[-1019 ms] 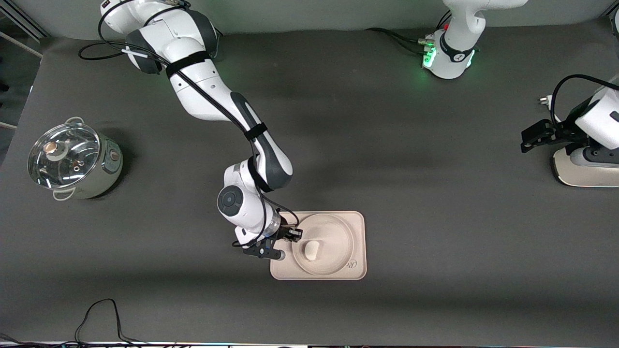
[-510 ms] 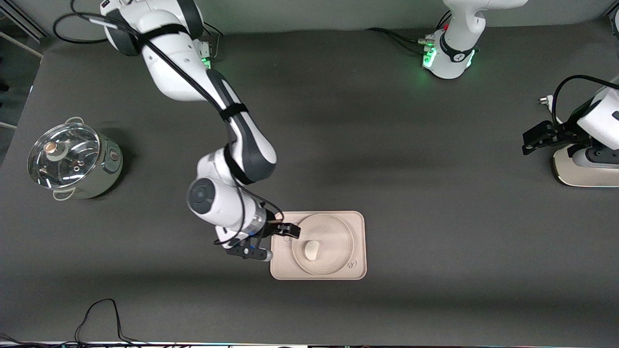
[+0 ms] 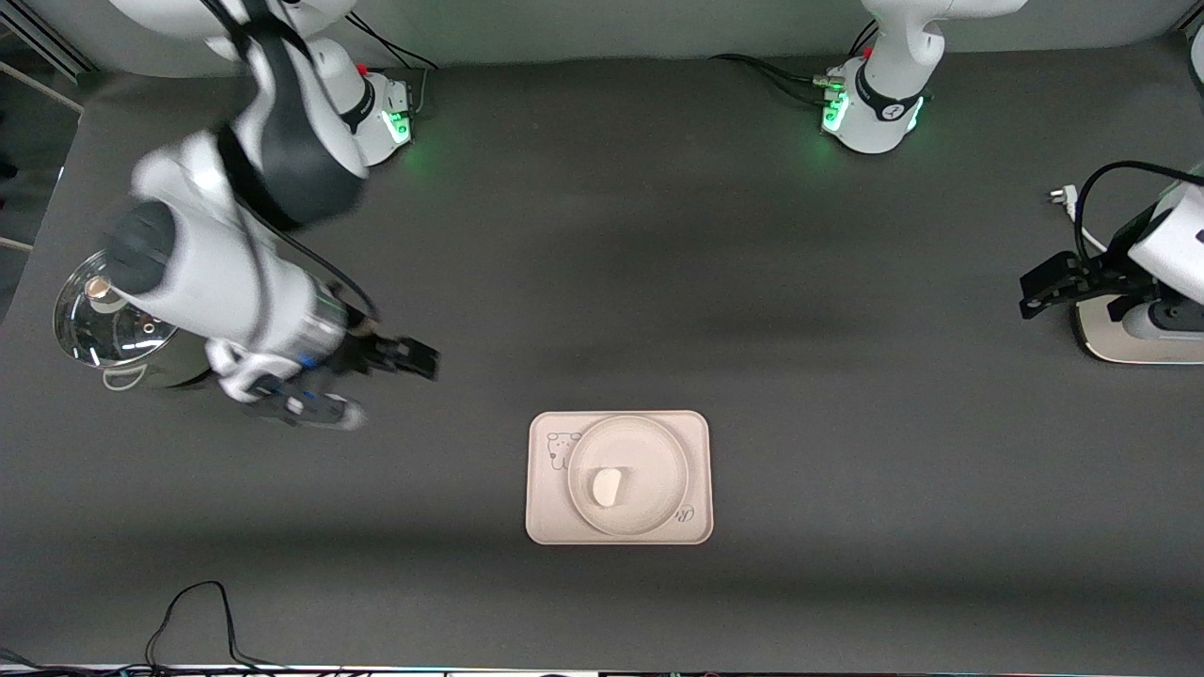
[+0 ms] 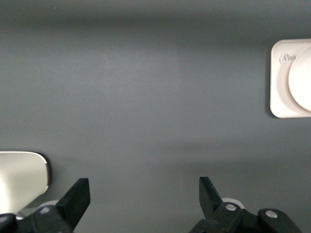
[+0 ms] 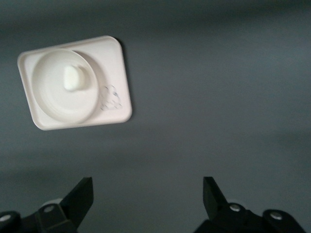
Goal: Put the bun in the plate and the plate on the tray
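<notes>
The white bun [image 3: 607, 487] lies in the round cream plate [image 3: 649, 461], and the plate sits on the cream-pink tray [image 3: 547, 512] in the middle of the table. They also show in the right wrist view: bun [image 5: 73, 77], plate [image 5: 53, 99], tray [image 5: 119, 73]. My right gripper [image 3: 419, 359] is open and empty, up over bare table toward the right arm's end, well away from the tray. My left gripper [image 3: 1035, 282] is open and empty, waiting at the left arm's end. A corner of the tray [image 4: 282, 97] shows in the left wrist view.
A steel pot with a glass lid [image 3: 103, 315] stands at the right arm's end, partly under the right arm. A cream-coloured appliance [image 3: 1129, 343] sits at the left arm's end. A black cable [image 3: 198, 611] lies near the table's front edge.
My right arm has pulled away from the tray, rising and swinging toward the pot at its end of the table. Plate, bun and tray have stayed put. The left arm barely moved.
</notes>
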